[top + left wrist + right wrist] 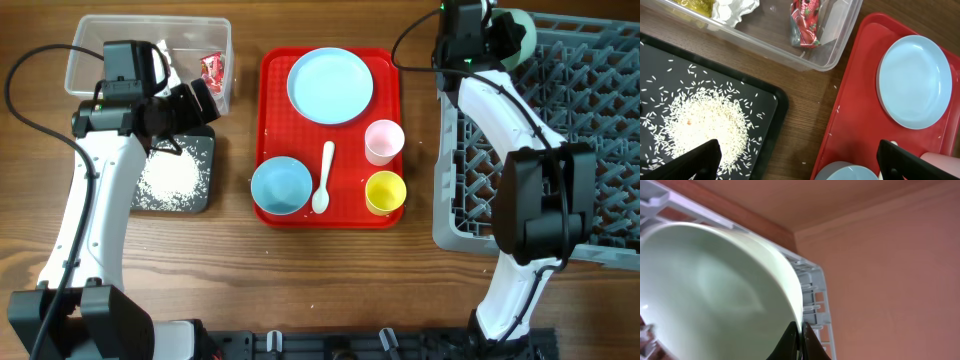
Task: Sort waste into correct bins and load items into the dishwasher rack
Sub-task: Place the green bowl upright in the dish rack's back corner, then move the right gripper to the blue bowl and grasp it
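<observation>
Pinched at its rim by the shut tips of the right gripper [800, 341], a pale-green bowl [715, 290] is held tilted over a corner of the dishwasher rack [812, 297] — whether it touches the pegs cannot be told. So thin a hold on the rim alone could let the bowl swing or slip. If it were released this near the rack's edge, it might be tipped against the wall or dropped outside.

Only the right wrist view shows the grip itself. From overhead the bowl is mostly hidden behind the arm, but its place is fixed there as the far corner nearest the red tray [270, 130], on which a plate [330, 85], a second bowl [280, 186], a spoon [323, 180] and two cups are left.

The left gripper [802, 161] hangs wide open and empty between the black tray [765, 92] and the red tray. Its view alone shows stray rice [705, 120] grains on the wood — easily missed.
</observation>
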{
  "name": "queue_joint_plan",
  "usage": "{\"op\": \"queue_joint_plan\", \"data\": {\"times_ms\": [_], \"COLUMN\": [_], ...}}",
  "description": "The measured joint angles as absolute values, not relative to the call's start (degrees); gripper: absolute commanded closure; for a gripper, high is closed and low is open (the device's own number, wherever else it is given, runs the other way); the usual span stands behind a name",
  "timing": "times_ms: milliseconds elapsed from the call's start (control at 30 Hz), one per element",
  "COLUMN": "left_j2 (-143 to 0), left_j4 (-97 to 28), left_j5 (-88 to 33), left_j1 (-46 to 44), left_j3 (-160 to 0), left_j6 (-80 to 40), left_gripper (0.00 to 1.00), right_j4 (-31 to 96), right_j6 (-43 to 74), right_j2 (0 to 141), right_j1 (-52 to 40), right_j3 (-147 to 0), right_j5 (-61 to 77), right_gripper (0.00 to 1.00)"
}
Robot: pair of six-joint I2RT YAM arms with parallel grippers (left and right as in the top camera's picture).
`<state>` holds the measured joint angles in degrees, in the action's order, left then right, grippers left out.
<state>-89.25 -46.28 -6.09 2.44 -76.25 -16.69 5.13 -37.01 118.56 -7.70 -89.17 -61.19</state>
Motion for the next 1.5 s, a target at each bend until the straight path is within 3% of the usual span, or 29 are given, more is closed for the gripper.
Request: {"op": "queue_joint_plan", "data": {"times_ms": [200, 233, 300, 367, 500, 633, 767, 1267, 1400, 1500], "left_j2": [-89.25, -89.25, -89.25, -89.25, -89.25, -89.25, -89.25, -89.25, -89.25, -89.25], "left_j4": [-46.3, -46.28, -46.28, -46.28, -46.26, -46.26, -46.28, -46.26, -46.26, -46.33], "left_j5": [-6.09, -6.09, -6.09, -6.09, -6.09, -6.09, -6.09, -6.09, -6.09, -6.09], "left_j1": [2.44, 2.44, 2.44, 2.44, 2.44, 2.44, 2.44, 2.44, 2.44, 2.44], "left_j3": [-76.25, -76.25, -76.25, -76.25, -76.25, -76.25, -76.25, -76.25, -76.25, -76.25], "left_j6": [-16.69, -16.69, -16.69, -16.69, -16.69, -16.69, -16.69, -16.69, -16.69, -16.69], "left_gripper": [0.0, 0.0, 0.0, 0.0, 0.0, 0.0, 0.0, 0.0, 0.0, 0.0], "right_j4": [10.26, 10.9, 13.89, 16.62, 20.16, 21.71, 22.61, 26.65, 36.93, 40.34], "right_j6": [-33.65, -33.39, -32.64, -32.36, -32.14, -32.14, -31.48, -17.74, -8.25, 0.47], "right_j2": [118.58, 118.58, 118.58, 118.69, 118.74, 118.74, 118.74, 111.98, 104.57, 103.53], "right_j1": [-7.97, -8.1, -8.62, -9.26, -10.39, -11.64, -13.08, -17.58, -26.24, -31.88], "right_j3": [-89.17, -89.19, -89.17, -89.17, -89.12, -89.12, -89.12, -89.12, -89.3, -89.23], "right_j5": [-58.37, -58.41, -58.02, -56.86, -55.55, -55.46, -55.48, -52.42, -31.62, -4.51], "right_gripper": [0.93, 0.87, 0.5, 0.3, 0.14, 0.05, 0.01, 0.01, 0.12, 0.2]}}
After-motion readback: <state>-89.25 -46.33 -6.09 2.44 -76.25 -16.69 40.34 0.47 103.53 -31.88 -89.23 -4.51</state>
